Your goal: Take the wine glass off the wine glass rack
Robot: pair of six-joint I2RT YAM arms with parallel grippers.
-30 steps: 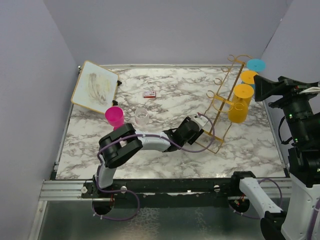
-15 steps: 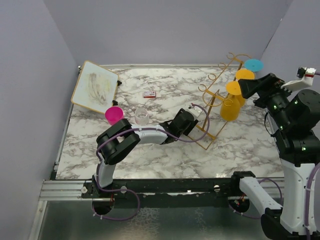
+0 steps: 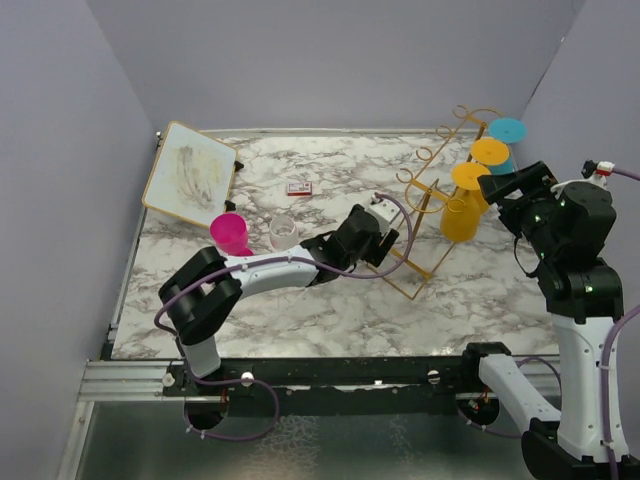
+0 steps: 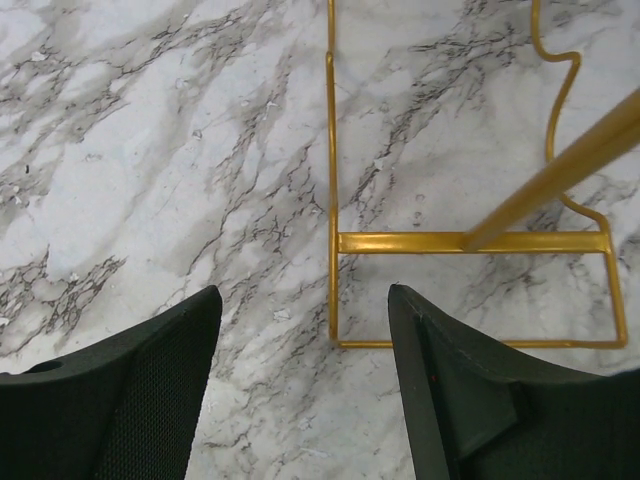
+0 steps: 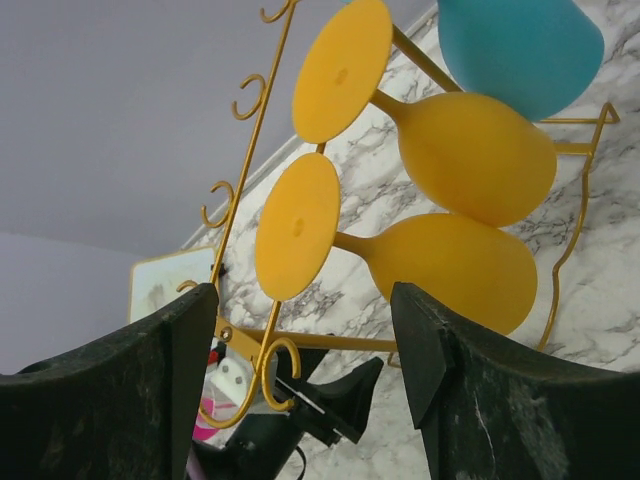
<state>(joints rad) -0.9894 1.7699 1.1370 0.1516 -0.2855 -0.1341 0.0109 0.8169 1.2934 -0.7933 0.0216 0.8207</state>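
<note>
Yellow wine glass [image 5: 450, 265] was hung, ungrasped, on the gold wine glass rack [image 3: 432, 205] — right gripper [image 5: 302, 295] and left gripper [image 4: 302, 295] both stood open. The approach was judged in hand; the stem should be closed on next.

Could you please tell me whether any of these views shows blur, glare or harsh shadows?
Top external view: evenly lit and sharp, only soft shadows on the marble table. Left wrist view: the wine glass rack is crisp at its base, its slanted bar nearer the lens blurred. Right wrist view: the yellow glasses are sharp without glare; the fingers are dark.
</note>
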